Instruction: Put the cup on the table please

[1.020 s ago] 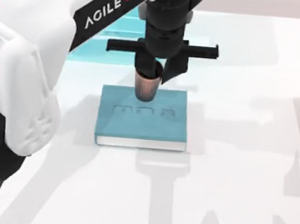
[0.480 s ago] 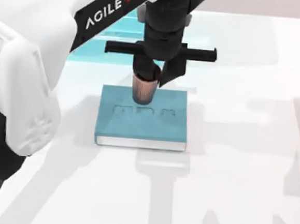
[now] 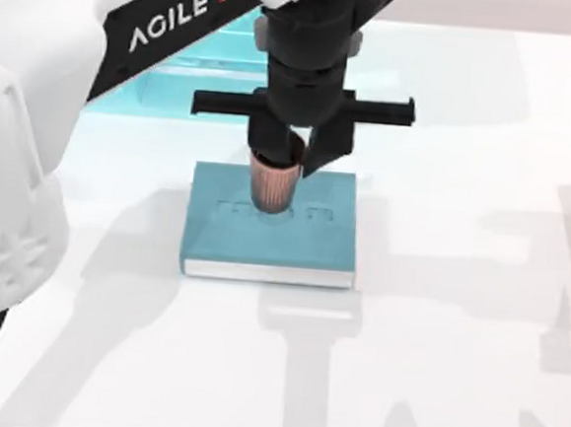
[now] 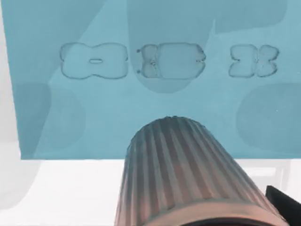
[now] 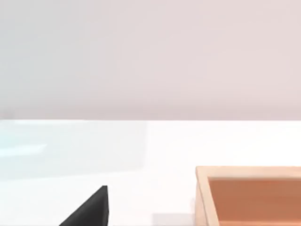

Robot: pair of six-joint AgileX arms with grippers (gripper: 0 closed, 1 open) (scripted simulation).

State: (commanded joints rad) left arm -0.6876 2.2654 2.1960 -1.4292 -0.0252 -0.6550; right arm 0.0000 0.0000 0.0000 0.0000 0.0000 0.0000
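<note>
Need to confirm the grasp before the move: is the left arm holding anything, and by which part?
Yes: the left gripper holds the cup by its rim end, jaws closed across the top, above the teal book.

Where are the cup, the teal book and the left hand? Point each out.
cup (image 3: pixel 273 185), top view, ribbed side wall.
teal book (image 3: pixel 234 239), top view, bare front cover.
left hand (image 3: pixel 290 153), top view, between its fingertips at the cup's rim.
</note>
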